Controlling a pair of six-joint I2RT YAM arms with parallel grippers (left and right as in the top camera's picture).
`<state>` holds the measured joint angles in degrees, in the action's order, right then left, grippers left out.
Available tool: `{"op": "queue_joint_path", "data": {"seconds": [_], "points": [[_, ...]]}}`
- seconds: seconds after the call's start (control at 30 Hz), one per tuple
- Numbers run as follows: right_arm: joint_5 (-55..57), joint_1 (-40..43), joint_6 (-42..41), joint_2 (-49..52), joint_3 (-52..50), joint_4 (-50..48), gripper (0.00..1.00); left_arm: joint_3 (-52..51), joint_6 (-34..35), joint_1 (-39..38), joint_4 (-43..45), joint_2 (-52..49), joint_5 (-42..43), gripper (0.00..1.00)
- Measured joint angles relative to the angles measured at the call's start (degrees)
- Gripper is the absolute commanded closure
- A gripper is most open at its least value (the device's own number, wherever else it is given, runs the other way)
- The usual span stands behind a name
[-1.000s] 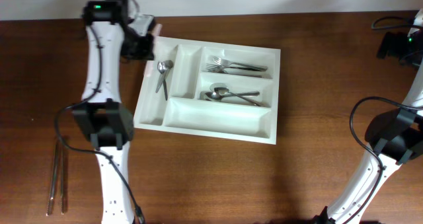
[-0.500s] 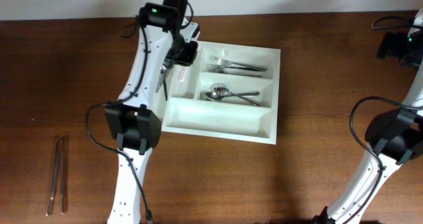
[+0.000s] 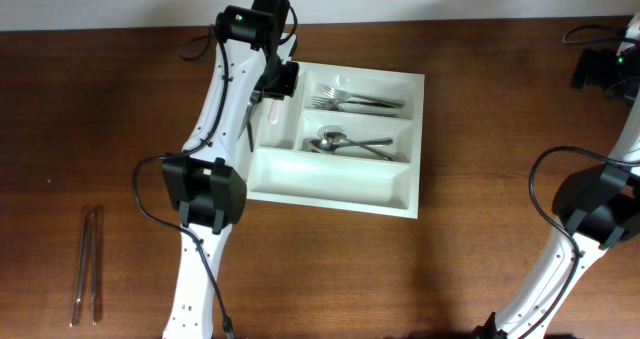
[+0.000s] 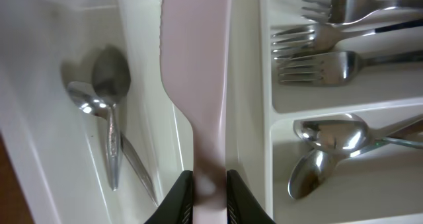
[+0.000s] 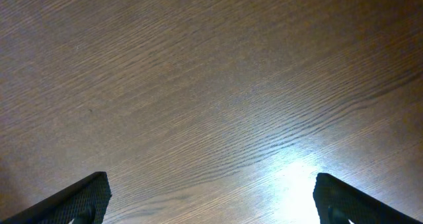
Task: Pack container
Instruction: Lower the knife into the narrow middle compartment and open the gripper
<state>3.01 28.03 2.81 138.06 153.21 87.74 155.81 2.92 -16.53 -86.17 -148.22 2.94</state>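
The left gripper [image 4: 209, 184] is clamped on a pale pink plastic knife [image 4: 196, 65] over the white cutlery tray [image 3: 330, 184]; the right gripper [image 5: 211, 194] is spread wide above the tabletop [image 5: 198, 85].

The container [image 3: 330, 184] is smooth white plastic with a soft gloss. The pink knife [image 4: 195, 65] over it looks like pale, matt plastic with a finely serrated edge. The forks [image 4: 344, 59] and spoons [image 4: 330, 135] are polished metal, mirror-bright. The desk [image 5: 198, 85] is dark brown wood with fine visible grain and a sheen that catches glare. The tongs [image 3: 86, 264] near its left edge look like dull grey metal.
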Motion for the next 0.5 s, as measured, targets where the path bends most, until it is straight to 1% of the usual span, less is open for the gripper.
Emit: {"op": "queue_joint_path", "data": {"seconds": [0.3, 0.5], "points": [[0.00, 0.00, -0.02, 0.00, 0.00, 0.00, 0.01, -0.02, 2.56, 0.00, -0.37, -3.45, 0.11, 0.98], [0.00, 0.00, -0.04, 0.00, 0.00, 0.00, 0.01, 0.00, 2.78, -0.02, -1.84, -3.54, 0.24, 0.98]]}}
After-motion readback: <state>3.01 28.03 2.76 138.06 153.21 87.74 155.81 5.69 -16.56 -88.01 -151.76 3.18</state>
